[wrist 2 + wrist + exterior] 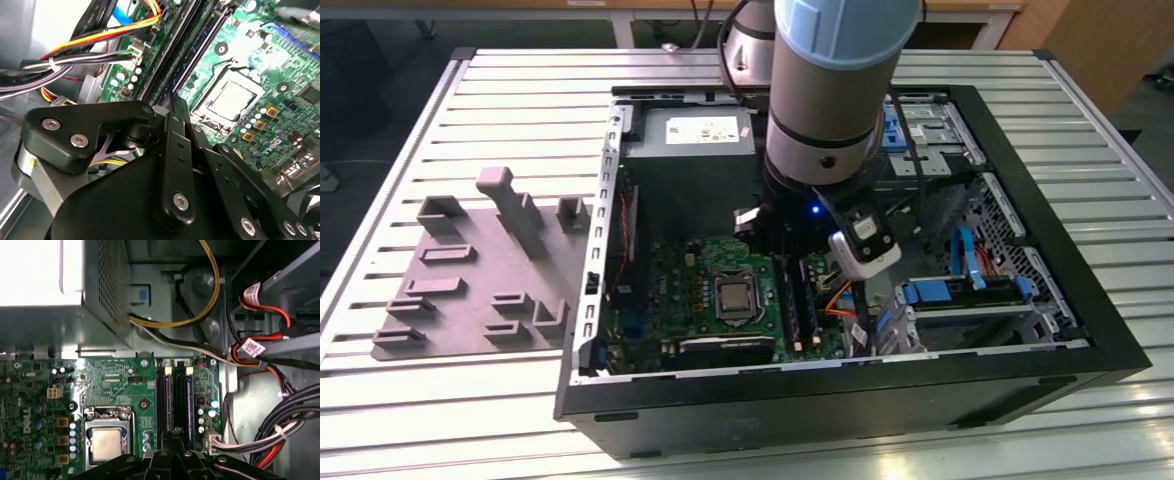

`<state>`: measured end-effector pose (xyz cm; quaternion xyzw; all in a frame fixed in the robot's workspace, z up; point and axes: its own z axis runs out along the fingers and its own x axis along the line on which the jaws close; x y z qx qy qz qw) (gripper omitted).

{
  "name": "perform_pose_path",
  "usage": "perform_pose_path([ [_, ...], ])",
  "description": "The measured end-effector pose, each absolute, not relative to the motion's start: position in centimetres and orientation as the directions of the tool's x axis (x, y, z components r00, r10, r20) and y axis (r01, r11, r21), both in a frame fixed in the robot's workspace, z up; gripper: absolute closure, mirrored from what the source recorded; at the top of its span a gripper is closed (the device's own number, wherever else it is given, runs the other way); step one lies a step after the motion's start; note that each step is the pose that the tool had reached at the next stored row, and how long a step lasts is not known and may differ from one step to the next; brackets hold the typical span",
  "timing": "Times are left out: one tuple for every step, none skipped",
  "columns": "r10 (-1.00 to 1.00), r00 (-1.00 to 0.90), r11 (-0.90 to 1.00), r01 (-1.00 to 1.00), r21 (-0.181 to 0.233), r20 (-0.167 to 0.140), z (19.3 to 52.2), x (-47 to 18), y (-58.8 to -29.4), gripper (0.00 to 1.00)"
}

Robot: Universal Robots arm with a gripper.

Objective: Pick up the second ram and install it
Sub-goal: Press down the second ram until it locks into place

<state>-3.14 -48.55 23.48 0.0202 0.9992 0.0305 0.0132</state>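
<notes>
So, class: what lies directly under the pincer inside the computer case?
Under the pincer lie the motherboard's dark memory slots, beside the processor socket. The pincer's body covers part of the slots, so any held ram cannot be seen.

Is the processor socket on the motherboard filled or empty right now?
Filled. A silver-capped processor sits under its metal retaining frame on the green motherboard; the second wrist view shows the same, beside the end effector.
</notes>
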Motion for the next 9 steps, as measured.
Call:
perform_pose_path([
  [0.041,-0.999,0.997,0.04,0.061,-0.025,23.49,-3.14,-48.7,0.89],
  [0.041,-0.999,0.997,0.04,0.061,-0.025,23.49,-3.14,-48.83,0.89],
  [0.041,-0.999,0.997,0.04,0.062,-0.025,23.48,-3.14,-48.96,0.89],
  [0.041,-0.999,0.997,0.04,0.061,-0.025,23.49,-3.14,-49.09,0.89],
  [0.041,-0.999,0.997,0.04,0.061,-0.025,23.49,-3.14,-49.2,0.89],
  [0.041,-0.999,0.997,0.04,0.061,-0.025,23.49,-3.14,-49.34,0.89],
  [0.041,-0.999,0.997,0.04,0.061,-0.025,23.49,-3.14,-49.46,0.89],
  [0.041,-0.999,0.997,0.04,0.061,-0.025,23.49,-3.14,-49.58,0.89],
  [0.041,-0.999,0.997,0.04,0.061,-0.025,23.48,-3.14,-49.7,0.89],
])
